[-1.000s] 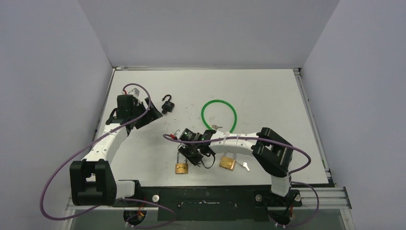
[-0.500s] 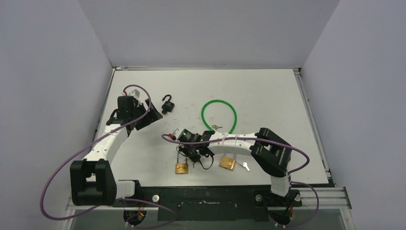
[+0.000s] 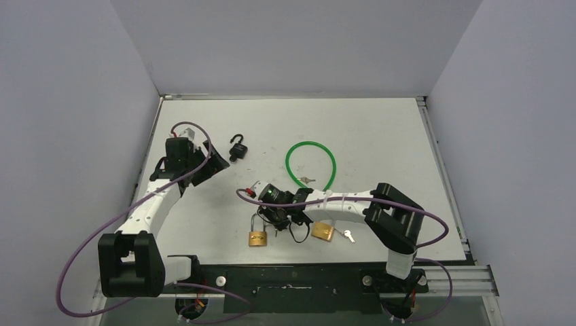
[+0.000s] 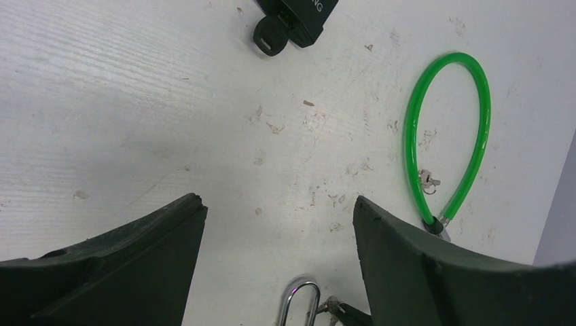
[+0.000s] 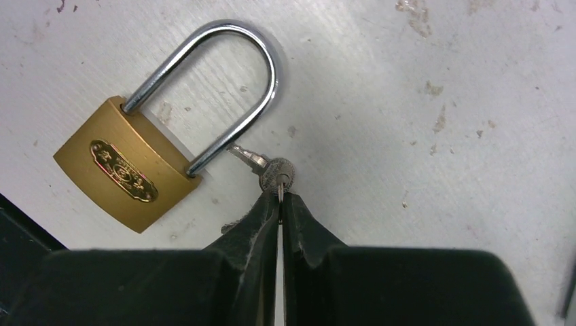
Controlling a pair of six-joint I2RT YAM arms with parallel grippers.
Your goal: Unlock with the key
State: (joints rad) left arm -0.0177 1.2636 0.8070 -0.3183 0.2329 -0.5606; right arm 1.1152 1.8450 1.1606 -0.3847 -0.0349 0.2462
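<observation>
Right wrist view, right fingers (image 5: 266, 212): pressed together, clamped on the round head of the key (image 5: 275, 175).
Key blade: pointing away from the fingers toward the foot of the shackle (image 5: 227, 75); touching it or just beside it, impossible to tell.
Brass padlock (image 5: 126, 173): flat on the counter (image 5: 421, 102), both shackle legs seated in the body, so judged locked; keyhole face out of sight.
Top external view, near edge: second brass padlock (image 3: 322, 231) partly under the right forearm, loose key (image 3: 348, 236) just beside it.
Left fingers (image 4: 156, 258): wide apart, holding nothing, above bare counter, well apart from the brass padlock.
Farther back: green cable lock (image 4: 445, 136) with small keys near its end; black padlock (image 4: 299, 12) with shackle swung open.
Done, by judgement: key gripped by its head, nothing more.
Left to do: lifting the key, lining the blade up with the keyhole, inserting, turning, freeing the shackle; padlock likely in need of steadying by the left fingers.
</observation>
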